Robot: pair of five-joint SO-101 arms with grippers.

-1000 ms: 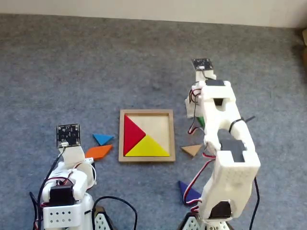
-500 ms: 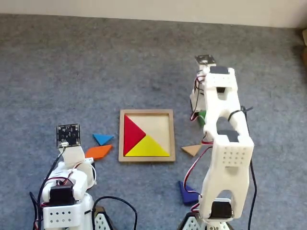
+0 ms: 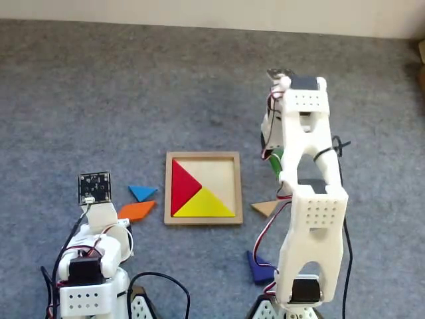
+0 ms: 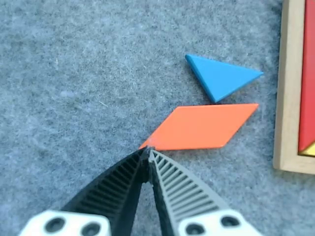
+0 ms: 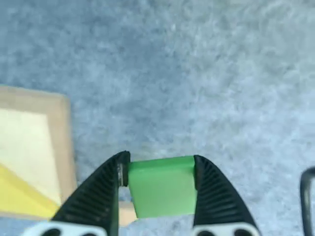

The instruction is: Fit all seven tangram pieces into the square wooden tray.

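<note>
a grey, carpet-like tabletop (image 3: 133,100) carries everything. the right arm (image 3: 309,199) stretches far out over it, its end effector (image 5: 161,158) clamped on a green piece (image 5: 160,189), one finger against each of two opposite edges. whether that piece touches the tabletop cannot be told. the left arm (image 3: 89,259) sits folded back, its end effector (image 4: 147,155) closed, fingertips pressed together with nothing between them.

the square wooden tray (image 3: 202,156) lies between the two end effectors, nearer the right one, with a corner of its rim (image 5: 61,142) just beside the held green piece. inside the tray a red triangle (image 3: 182,183) fills the side toward the left end effector, and a yellow triangle (image 3: 206,203) meets it along one edge; the remaining tray floor is bare wood.

a dark blue triangle (image 3: 259,266) lies well behind the right end effector, close to that arm's base. an orange parallelogram (image 4: 202,127) lies flat right at the tips of the left end effector, one corner meeting them. a light blue triangle (image 4: 221,78) sits just beyond the parallelogram, one corner all but touching it. a tan triangle (image 3: 267,208) rests behind the right end effector, just outside the tray.
</note>
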